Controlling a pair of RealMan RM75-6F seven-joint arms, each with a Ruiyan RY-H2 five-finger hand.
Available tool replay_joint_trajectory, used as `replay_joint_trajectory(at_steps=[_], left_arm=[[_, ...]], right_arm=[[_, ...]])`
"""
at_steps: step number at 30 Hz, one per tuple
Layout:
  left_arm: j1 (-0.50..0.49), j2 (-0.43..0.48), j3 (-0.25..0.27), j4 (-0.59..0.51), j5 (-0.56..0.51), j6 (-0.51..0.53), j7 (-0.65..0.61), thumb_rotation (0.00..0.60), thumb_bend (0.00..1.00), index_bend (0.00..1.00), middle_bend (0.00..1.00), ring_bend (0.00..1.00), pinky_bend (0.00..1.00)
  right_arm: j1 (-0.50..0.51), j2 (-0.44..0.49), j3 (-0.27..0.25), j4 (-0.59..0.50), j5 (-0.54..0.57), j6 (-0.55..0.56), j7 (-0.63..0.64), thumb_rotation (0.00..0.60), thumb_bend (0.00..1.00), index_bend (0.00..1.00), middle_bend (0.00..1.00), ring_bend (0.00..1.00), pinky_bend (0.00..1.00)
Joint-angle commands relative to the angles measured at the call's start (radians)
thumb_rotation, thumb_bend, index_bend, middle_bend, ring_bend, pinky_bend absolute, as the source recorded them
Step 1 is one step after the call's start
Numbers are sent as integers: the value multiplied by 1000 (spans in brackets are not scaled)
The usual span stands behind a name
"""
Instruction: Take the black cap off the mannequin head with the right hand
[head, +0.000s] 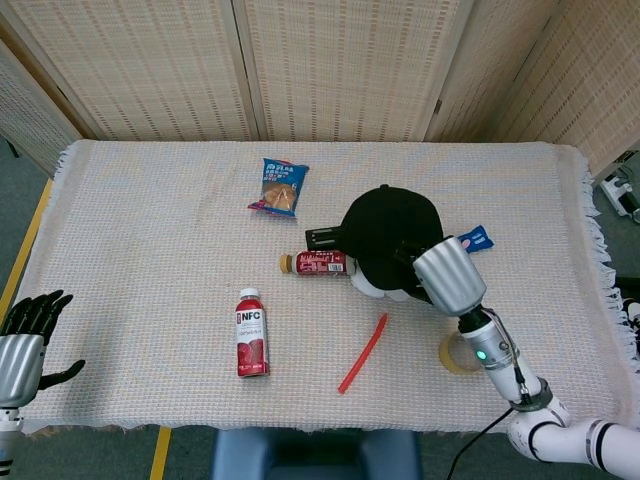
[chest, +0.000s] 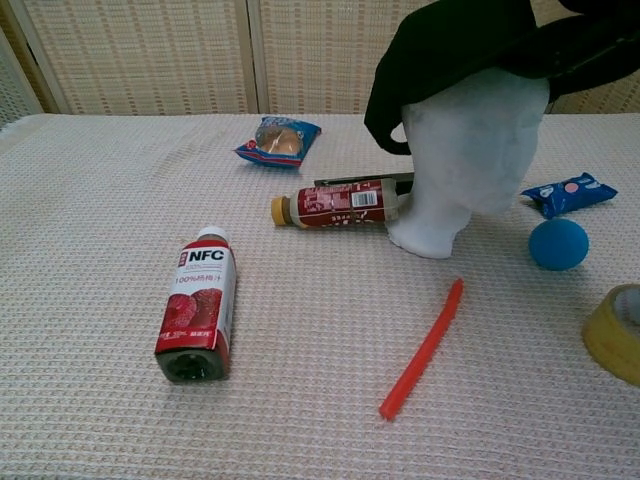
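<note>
The black cap (head: 388, 229) sits on the white mannequin head (head: 374, 288) right of the table's middle. In the chest view the cap (chest: 450, 40) is tilted, its brim raised off the head (chest: 470, 150). My right hand (head: 446, 276) is over the cap's brim side and grips the brim; its dark fingers (chest: 598, 42) show at the top right of the chest view. My left hand (head: 25, 335) hangs off the table's front left corner, fingers spread, holding nothing.
An NFC juice bottle (head: 252, 333) lies front left of the head. A red bottle (head: 318, 263) and a black object (head: 322, 237) lie against the head's left. Nearby are a red stick (head: 363, 353), a blue ball (chest: 558, 243), a tape roll (chest: 615, 333), a blue wrapper (head: 474, 240) and a snack packet (head: 279, 187).
</note>
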Motion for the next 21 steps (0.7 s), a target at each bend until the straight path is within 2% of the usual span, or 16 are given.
replay_joint_trajectory(at_steps=[1,11,21], left_arm=[[-1,0,0,-1,0,-1,-1,600,60,164,133,128,134],[-4,4,1,-9,-1,-11,-9,600,60,164,132,128,133],[-15,-5,1,-1,2,-26,-14,600,59,164,132,127,133]], right_arm=[[9,-24,6,35,-11,33,32,600,340,791,756,931,1000],[25,-55,43,104,2,106,43,600,379,847,796,948,1000],[39,-14,80,164,54,104,8,600,385,854,799,953,1000]])
